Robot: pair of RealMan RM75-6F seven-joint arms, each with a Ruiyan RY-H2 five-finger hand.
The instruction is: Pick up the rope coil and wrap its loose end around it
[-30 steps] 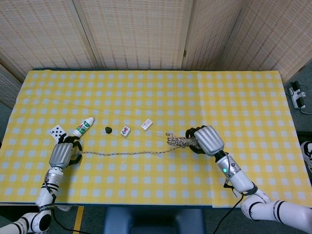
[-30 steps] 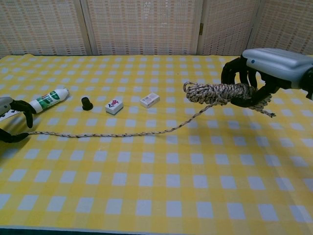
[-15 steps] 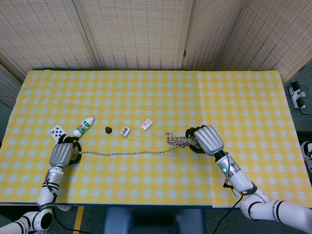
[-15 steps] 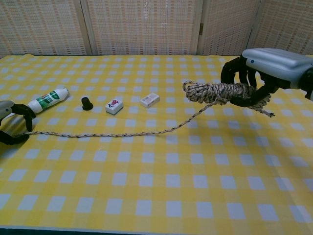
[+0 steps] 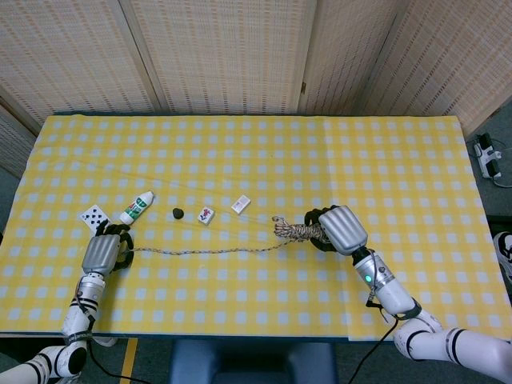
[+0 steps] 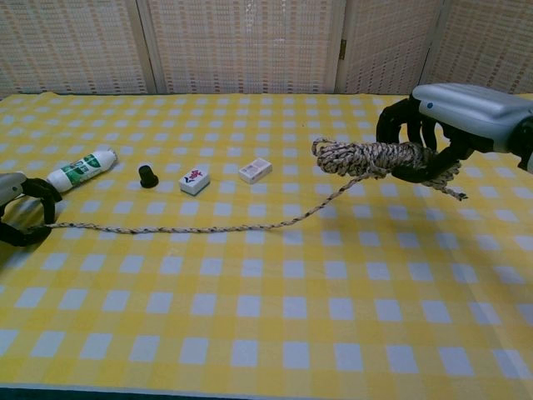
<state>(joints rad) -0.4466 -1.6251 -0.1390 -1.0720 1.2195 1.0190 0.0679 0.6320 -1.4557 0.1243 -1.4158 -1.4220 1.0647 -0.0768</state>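
Clearly the coil (image 6: 371, 158) is off the table (image 5: 320, 152), gripped in the right hand (image 6: 433, 133) toward the right edge, fingers curled around its right half. Its loose end (image 6: 208, 227) trails down and lies across the cloth to the left hand (image 6: 21, 218) at the left edge, whose dark fingers curl around the tip; a true pinch I cannot tell. The rope looks light, soft and limp, so it should sag and slip; better held firmly at the coil's middle and near the tail's tip. Beyond the tail sit 2 tiles (image 6: 194, 180), a black cap (image 6: 148, 176), a bottle (image 6: 82, 170) and a card (image 5: 94, 214)
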